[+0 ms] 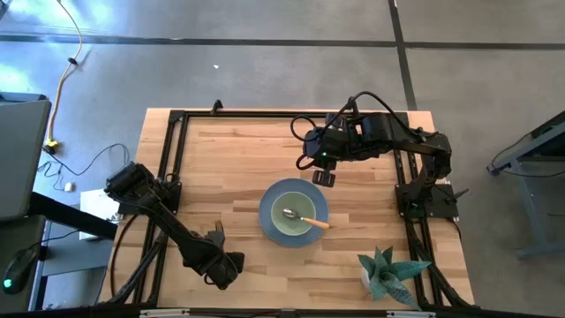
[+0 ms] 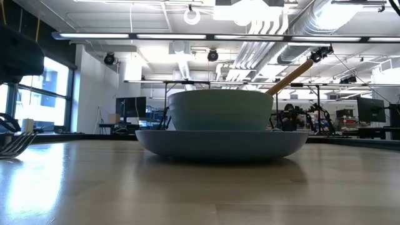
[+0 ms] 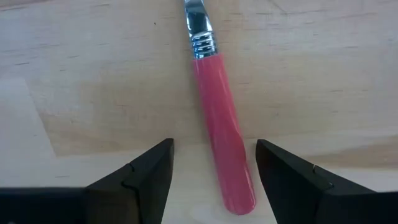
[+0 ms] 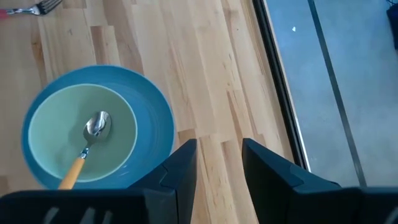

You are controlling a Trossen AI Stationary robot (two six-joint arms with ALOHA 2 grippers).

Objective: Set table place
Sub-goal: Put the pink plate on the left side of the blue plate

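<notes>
The blue-grey plate lies on the table with the pale green bowl standing in it. The spoon rests in the bowl, and its orange handle leans on the rim. The red-handled fork lies flat on the wood near the table's near left part. Its tines show at the low view's left edge. My left gripper is open, low over the table, with one finger on each side of the handle and apart from it. My right gripper is open above the table, just beyond the plate's far right rim.
A spiky teal-green potted plant stands at the table's near right corner. The black rail frame runs along the table's left, far and right sides. Bare wood lies between the plate and the far rail.
</notes>
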